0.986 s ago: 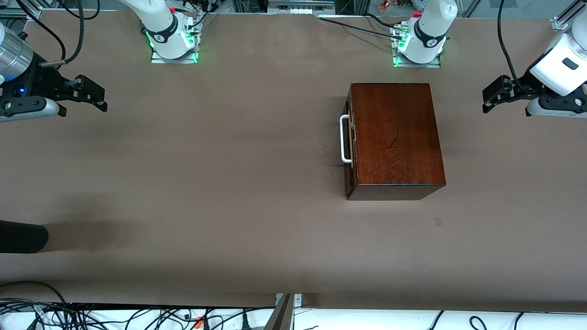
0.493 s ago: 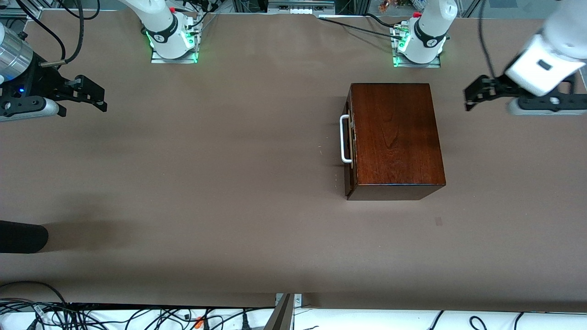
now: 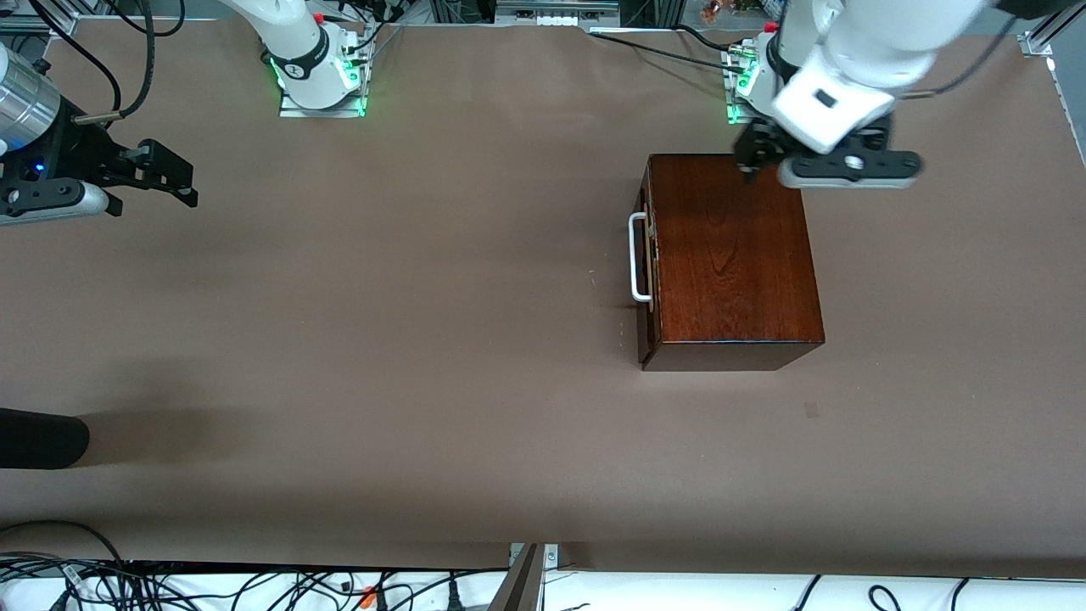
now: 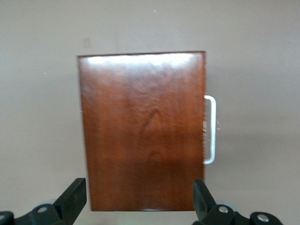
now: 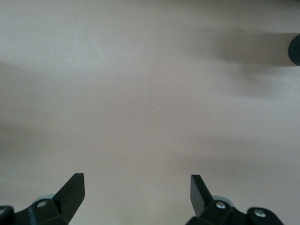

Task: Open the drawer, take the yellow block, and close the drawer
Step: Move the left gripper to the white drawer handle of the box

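Movement is confined to the left arm. In the front view I see the left gripper, which a second ago hung over the table's edge at the left arm's end, now over the corner of the dark reddish-brown glossy wooden box nearest the left arm's base. The drawer is shut, its white U-shaped bar handle facing the right arm's end. The right gripper waits over the opposite edge, unmoved.

In the left wrist view, the box top takes up the middle of the frame, the handle alongside; the fingers stand wide, empty.

In the right wrist view, wide empty fingers hang over bare brown table.

The small yellow block is nowhere visible; I judge it inside. Opening has not begun; this is the approach.
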Controlling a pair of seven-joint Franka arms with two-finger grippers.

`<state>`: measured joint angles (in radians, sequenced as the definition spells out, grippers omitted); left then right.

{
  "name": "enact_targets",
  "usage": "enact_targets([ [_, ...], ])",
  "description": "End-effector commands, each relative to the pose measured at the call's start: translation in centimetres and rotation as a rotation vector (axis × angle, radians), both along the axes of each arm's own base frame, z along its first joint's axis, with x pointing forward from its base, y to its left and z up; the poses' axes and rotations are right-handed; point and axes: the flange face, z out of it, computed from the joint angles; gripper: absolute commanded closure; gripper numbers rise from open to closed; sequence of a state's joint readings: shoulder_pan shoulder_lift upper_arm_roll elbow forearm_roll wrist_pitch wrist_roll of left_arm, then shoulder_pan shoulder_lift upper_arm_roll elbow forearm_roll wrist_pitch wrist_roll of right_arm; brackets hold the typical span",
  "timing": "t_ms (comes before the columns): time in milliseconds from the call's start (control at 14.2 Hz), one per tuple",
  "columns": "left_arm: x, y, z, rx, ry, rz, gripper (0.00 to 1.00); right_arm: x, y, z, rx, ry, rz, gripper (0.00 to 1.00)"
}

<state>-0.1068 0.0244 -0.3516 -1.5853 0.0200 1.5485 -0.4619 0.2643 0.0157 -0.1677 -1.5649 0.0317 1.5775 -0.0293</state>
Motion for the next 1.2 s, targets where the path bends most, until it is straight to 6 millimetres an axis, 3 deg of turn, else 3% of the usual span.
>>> enact_targets([
  [0, -0.6, -5.1, -1.0, -0.041, -0.006, 0.027, 0.0, 0.1, 0.0, 0.4, 0.007, 0.001, -0.02, 0.0],
  [282, -2.9, -12.8, -3.9, -0.038, -0.031, 0.044, 0.0, 0.2, 0.0, 0.3, 0.005, 0.001, -0.018, 0.0],
  [423, -4.8, -17.6, -7.0, 0.016, -0.033, 0.052, 0.0, 0.2, 0.0, 0.3, 0.005, 0.001, -0.018, 0.0],
  [564, -4.8, -20.5, -8.8, 0.041, -0.047, 0.052, 0.0, 0.2, 0.0, 0.3, 0.005, 0.001, -0.015, 0.0],
  [916, -4.6, -23.1, -14.6, 0.124, -0.036, -0.005, 0.0, 0.2, -0.1, 0.3, 0.005, 0.001, -0.017, 0.0],
  [1127, -3.5, -23.3, -17.3, 0.137, -0.065, -0.028, 0.0, 0.2, -0.1, 0.2, 0.005, 0.002, -0.017, 0.0],
])
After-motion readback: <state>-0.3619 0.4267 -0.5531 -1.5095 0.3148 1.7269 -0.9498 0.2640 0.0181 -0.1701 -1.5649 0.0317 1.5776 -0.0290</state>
